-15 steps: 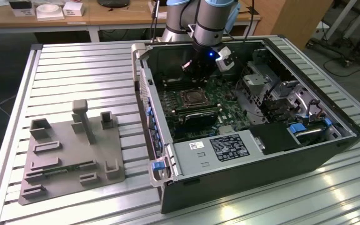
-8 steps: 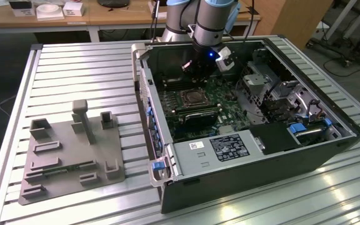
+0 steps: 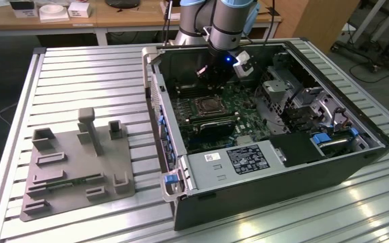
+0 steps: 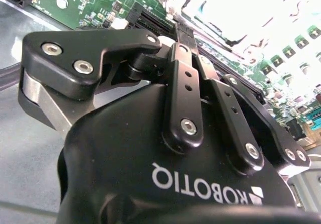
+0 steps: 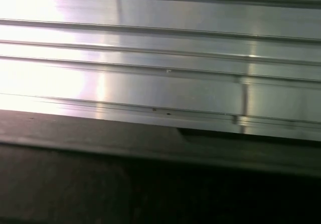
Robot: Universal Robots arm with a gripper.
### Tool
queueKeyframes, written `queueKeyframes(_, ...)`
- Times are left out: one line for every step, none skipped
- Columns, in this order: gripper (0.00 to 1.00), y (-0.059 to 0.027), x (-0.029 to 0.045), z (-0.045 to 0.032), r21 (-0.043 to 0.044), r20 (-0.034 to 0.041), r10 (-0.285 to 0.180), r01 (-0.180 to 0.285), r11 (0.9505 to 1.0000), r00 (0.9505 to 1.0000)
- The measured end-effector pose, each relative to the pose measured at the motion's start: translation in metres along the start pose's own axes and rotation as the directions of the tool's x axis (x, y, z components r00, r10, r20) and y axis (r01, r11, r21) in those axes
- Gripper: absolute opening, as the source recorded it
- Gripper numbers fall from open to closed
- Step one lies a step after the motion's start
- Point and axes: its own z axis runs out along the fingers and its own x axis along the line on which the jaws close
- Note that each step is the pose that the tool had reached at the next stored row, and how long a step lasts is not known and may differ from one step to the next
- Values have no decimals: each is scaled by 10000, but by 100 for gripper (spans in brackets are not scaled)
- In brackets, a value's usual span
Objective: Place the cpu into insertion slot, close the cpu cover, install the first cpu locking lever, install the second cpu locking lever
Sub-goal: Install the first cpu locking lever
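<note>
The arm reaches down into the open computer case point(image 3: 356, 167) that lies on the slatted metal desk point(image 3: 79, 76), and its claw point(image 3: 211, 76) hangs over the green circuit board point(image 3: 248, 109), toward the case's far wall. The insertion slot point(image 3: 208, 106) sits on the board just nearer the camera than the claw in the exterior view, slightly to that view's left, so the socket lies below and a little forward of the claw rather than straight beneath it. In the second wrist view the claw point(image 4: 183, 30) points toward a brightly lit metal part of the board, and its fingers point(image 4: 184, 91) lie close alongside each other, apparently drawn together, with nothing visibly gripped between them. The socket shows a metal frame around a paler centre, but whether the cpu already rests inside, or whether the cover is down, I cannot tell. A grey fixture plate point(image 3: 73, 167) lies on the desk well apart from the case.
</note>
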Motion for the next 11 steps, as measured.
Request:
queueKeyframes(10, 0, 0, -1, 3, -1, 0, 0, 10000, 10000)
queueKeyframes(10, 0, 0, -3, 3, 0, -1, 1, 10000, 10000)
queueKeyframes(10, 0, 0, -6, 2, 2, -1, 1, 10000, 10000)
queueKeyframes(10, 0, -1, -7, 0, 2, -1, 1, 10000, 10000)
queueKeyframes(10, 1, 0, -8, 0, 2, -1, 1, 10000, 10000)
queueKeyframes(10, 0, 0, -10, 1, 1, -1, 1, 10000, 10000)
queueKeyframes(10, 0, 0, -11, 3, -1, -1, 1, 10000, 10000)
queueKeyframes(10, 0, 0, -12, 6, -2, -1, 1, 10000, 10000)
queueKeyframes(10, 0, 0, -15, 9, -3, -1, 1, 10000, 10000)
queueKeyframes(10, 0, 0, -18, 10, -3, -1, 1, 10000, 10000)
queueKeyframes(10, 1, 0, -19, 7, -2, -1, 1, 10000, 10000)
